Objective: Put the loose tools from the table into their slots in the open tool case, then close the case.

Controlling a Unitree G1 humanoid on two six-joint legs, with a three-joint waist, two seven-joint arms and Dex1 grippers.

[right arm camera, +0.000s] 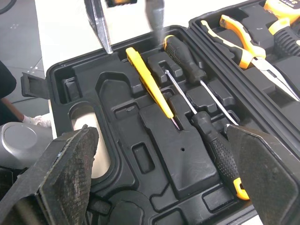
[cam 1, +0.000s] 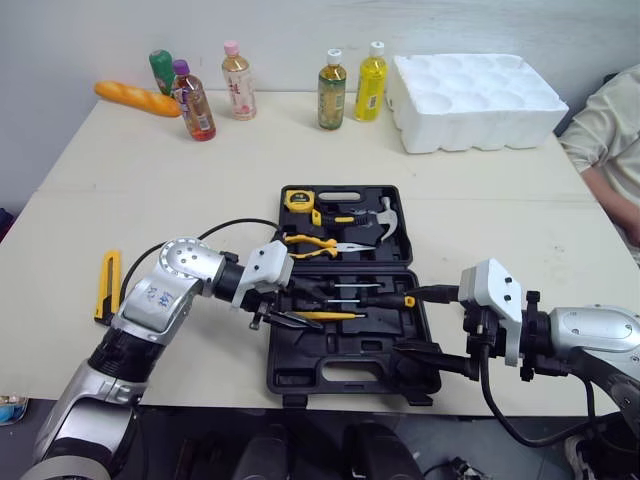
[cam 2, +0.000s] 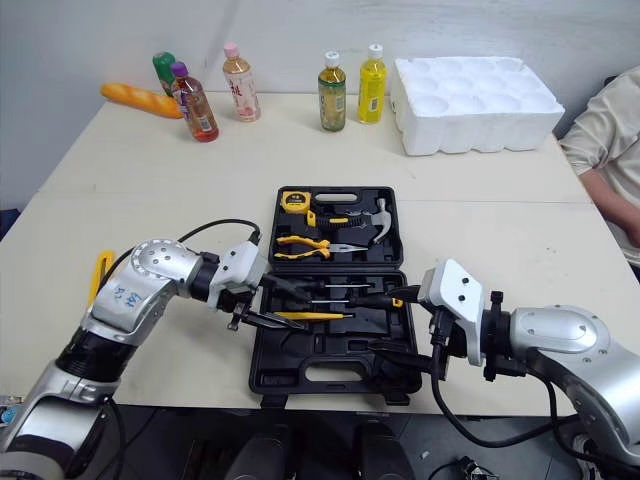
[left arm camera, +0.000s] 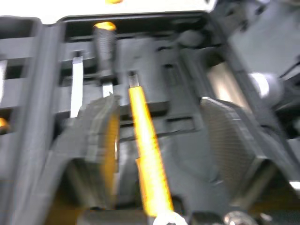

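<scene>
The black tool case (cam 1: 345, 385) lies open mid-table. Its far half holds a tape measure (cam 1: 298, 199), a hammer (cam 1: 385, 219) and yellow pliers (cam 1: 315, 244). The near half holds black screwdrivers (right arm camera: 185, 56) and a slim yellow-handled tool (right arm camera: 147, 79) lying in its slot. My left gripper (cam 1: 280, 310) hovers open at the near half's left edge, its fingers straddling the yellow tool's (left arm camera: 143, 140) end. My right gripper (cam 1: 432, 325) stands open and holds nothing at the case's right front corner. A yellow utility knife (cam 1: 108, 285) lies loose on the table, left of my left arm.
Several bottles (cam 1: 332, 90) and a bread loaf (cam 1: 137, 98) line the table's far edge. A white foam tray (cam 1: 475, 100) sits at the far right. A person's sleeve (cam 1: 610, 130) shows at the right edge.
</scene>
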